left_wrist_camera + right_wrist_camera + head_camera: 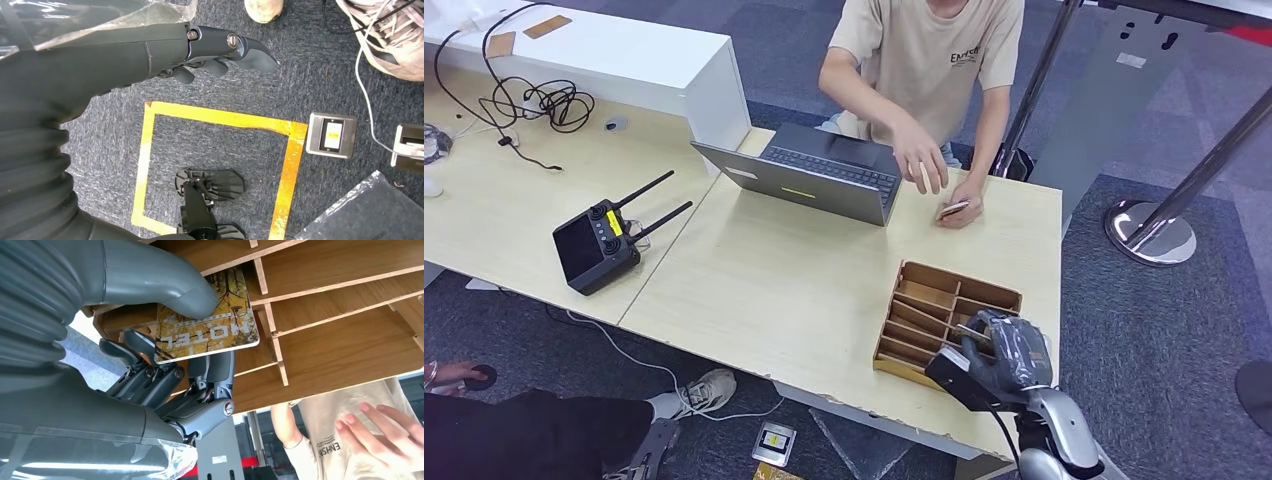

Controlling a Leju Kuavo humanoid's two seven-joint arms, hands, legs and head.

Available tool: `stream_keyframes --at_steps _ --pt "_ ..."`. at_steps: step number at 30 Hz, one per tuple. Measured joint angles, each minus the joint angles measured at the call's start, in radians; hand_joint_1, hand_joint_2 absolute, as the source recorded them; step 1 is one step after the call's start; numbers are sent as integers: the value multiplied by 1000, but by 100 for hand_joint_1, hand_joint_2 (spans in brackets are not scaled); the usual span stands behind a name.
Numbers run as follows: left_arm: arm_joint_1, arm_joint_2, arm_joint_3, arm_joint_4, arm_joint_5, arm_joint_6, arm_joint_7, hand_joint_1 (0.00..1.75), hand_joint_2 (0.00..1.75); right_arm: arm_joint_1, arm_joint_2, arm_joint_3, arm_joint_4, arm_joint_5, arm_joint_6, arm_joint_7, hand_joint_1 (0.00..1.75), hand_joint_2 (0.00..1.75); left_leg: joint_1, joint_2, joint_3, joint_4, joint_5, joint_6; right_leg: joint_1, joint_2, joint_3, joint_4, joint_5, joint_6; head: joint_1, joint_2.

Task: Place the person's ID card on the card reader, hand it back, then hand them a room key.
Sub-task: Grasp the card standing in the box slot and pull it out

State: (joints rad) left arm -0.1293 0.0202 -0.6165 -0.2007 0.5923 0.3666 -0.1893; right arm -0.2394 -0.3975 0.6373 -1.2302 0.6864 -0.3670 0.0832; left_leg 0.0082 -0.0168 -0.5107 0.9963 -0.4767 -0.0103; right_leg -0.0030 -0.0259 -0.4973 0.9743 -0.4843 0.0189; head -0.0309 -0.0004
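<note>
Right hand (1007,352) over wooden slotted tray (921,295) at near right corner of bench (784,280), pinching room key card (207,327) marked HOTEL between thumb and fingers. Left hand (220,50) hanging above carpet, holding nothing, fingers loosely curled. Person (939,50) beyond bench by laptop (809,172), holding small card (954,209).

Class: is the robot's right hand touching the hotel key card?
Touching. The right wrist view shows the right hand pinching the key card, thumb pressed on its face.
</note>
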Motion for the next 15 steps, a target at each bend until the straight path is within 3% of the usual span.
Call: stream_keyframes --at_steps 9,15 --pt "1 0 -4 0 4 0 -2 0 175 4 -2 -12 -49 -19 -14 -5 175 175 0 0 -1 0 0 0 0 0 -1 0 0 0 0 0" --pt "1 2 -10 0 4 -2 -9 0 175 -25 -3 -43 -184 1 10 0 175 175 0 0 -2 0 0 0 0 0 -2 1 0 0 0 0"
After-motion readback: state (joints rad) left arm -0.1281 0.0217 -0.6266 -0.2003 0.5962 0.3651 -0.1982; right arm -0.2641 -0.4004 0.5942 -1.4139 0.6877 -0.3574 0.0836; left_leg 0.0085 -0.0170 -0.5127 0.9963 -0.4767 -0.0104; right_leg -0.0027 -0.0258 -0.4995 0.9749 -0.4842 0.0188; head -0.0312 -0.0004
